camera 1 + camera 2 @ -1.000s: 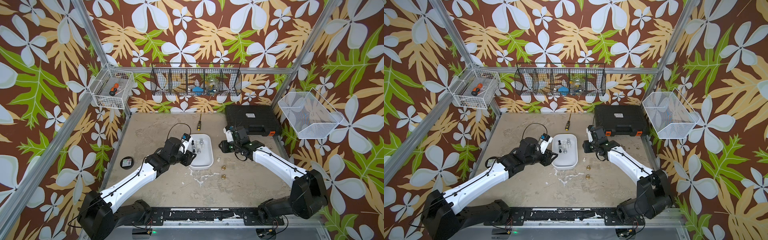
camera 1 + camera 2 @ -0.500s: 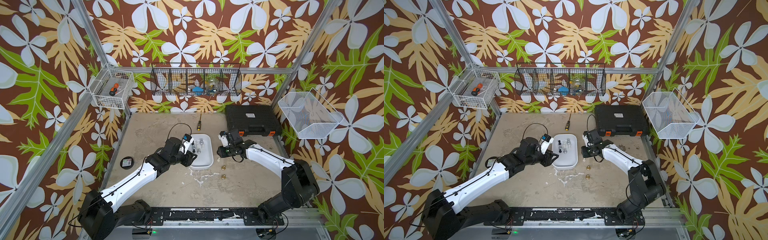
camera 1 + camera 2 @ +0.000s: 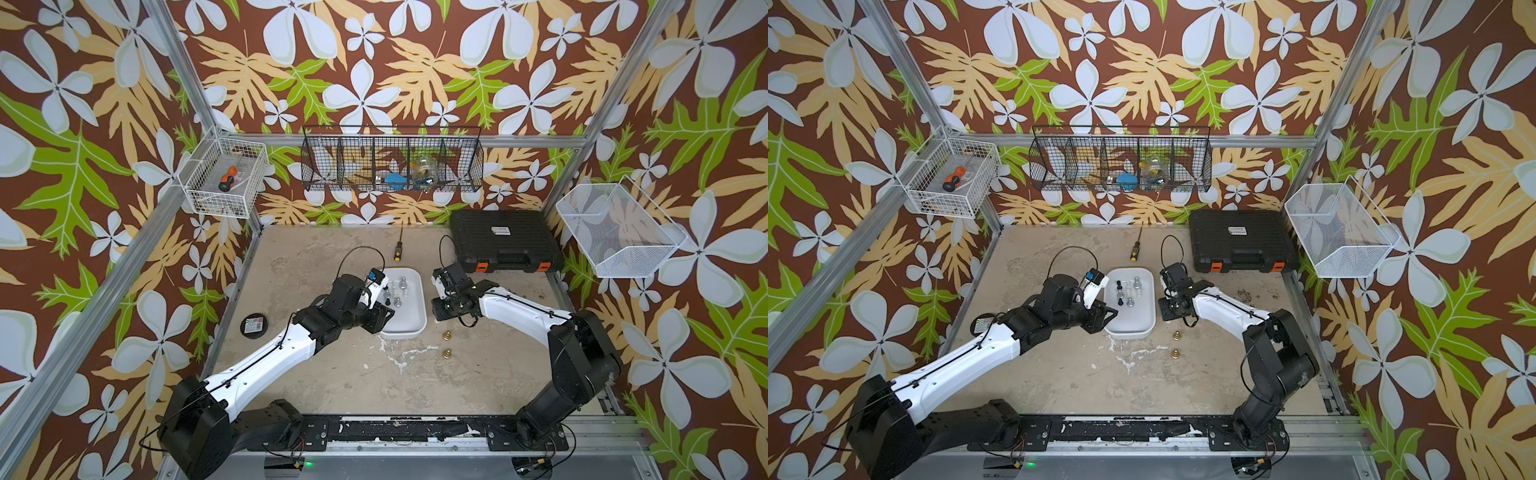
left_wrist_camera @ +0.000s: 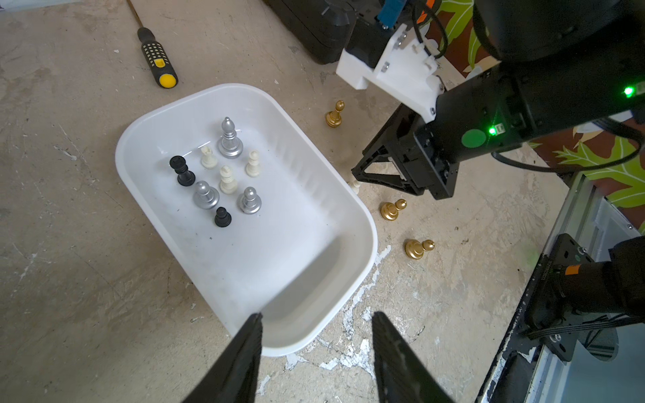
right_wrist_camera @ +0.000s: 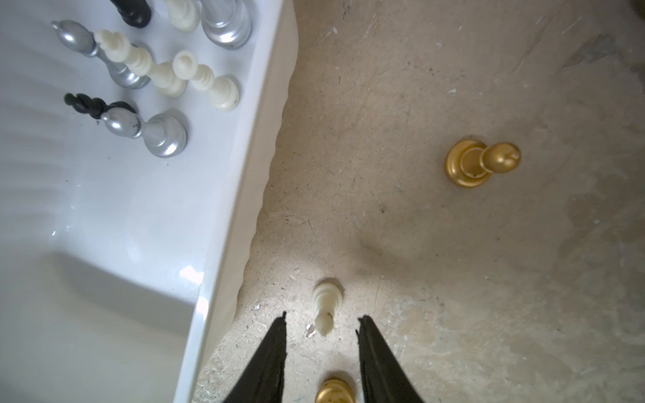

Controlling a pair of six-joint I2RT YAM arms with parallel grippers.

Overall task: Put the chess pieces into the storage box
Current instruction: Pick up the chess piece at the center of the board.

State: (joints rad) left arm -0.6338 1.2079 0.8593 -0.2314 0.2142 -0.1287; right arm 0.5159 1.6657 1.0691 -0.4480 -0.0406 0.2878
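Jaws on my right gripper (image 5: pixel 323 316) stand apart, straddling a cream-white chess piece (image 5: pixel 326 300) that stands upright on the table (image 5: pixel 453 279) just beside the storage box (image 4: pixel 286 258). I see a gap on either side of it, so I judge nothing is gripped yet. The fingers run alongside the box wall, presumably to clear the rim. My left gripper (image 4: pixel 317 314) hangs over the box's near end, fingers apart and empty, out of the drop path. Eight chess pieces (image 4: pixel 227 179) stand clustered at the box's far end. Three gold pieces (image 4: pixel 392 209) wait outside on the table; the right wrist view crops one, so I can't tell whether it's upright.
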